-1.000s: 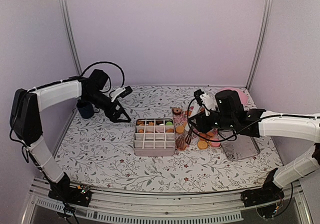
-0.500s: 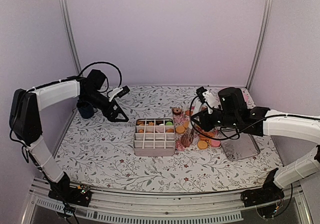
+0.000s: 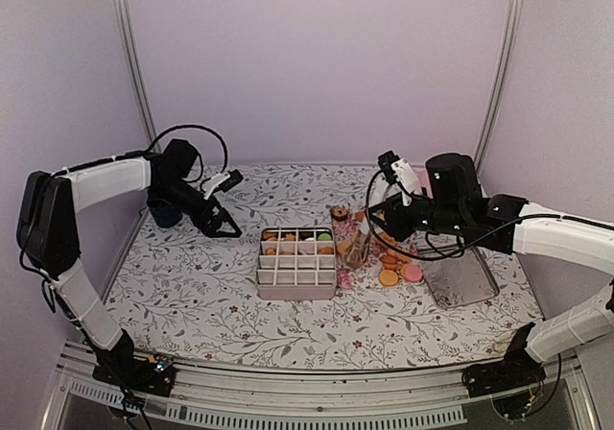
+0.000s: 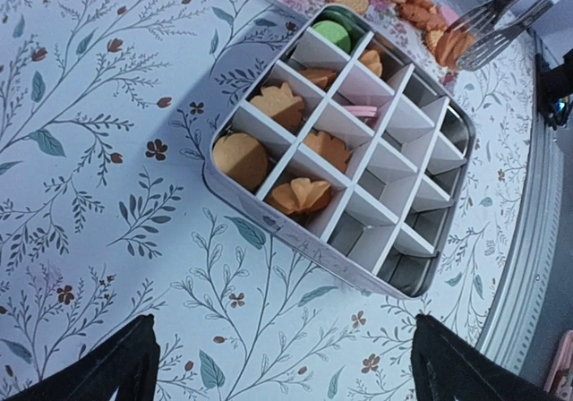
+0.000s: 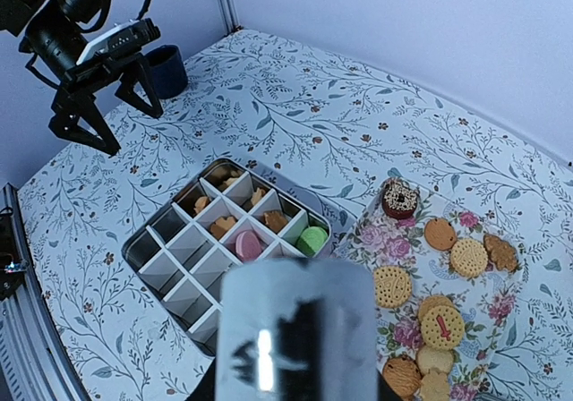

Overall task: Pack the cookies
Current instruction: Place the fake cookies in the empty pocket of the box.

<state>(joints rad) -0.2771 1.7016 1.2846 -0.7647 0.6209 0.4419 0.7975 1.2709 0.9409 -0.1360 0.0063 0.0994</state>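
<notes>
The cookies lie in two places. Several sit in the far cells of the divided tin (image 3: 296,274): tan ones (image 4: 240,159), a green one (image 5: 312,238) and a pink one (image 5: 248,244). Many tan cookies (image 5: 391,285) and a dark brown ring (image 5: 399,199) lie on the floral napkin (image 3: 389,265) right of the tin. My right gripper (image 3: 377,223) is shut on metal tongs (image 5: 295,329), held above the napkin's left part; the tongs hide its fingers in the right wrist view. My left gripper (image 4: 282,365) is open and empty, over the table left of the tin.
A dark blue cup (image 3: 163,209) stands at the back left beside the left arm. The tin's metal lid (image 3: 462,282) lies flat at the right. The tin's near cells hold nothing. A pink plate edge (image 3: 423,180) shows behind the right arm.
My left gripper has drawn back to the left, away from the tin. My right arm has risen, lifting the tongs off the napkin's cookies.
</notes>
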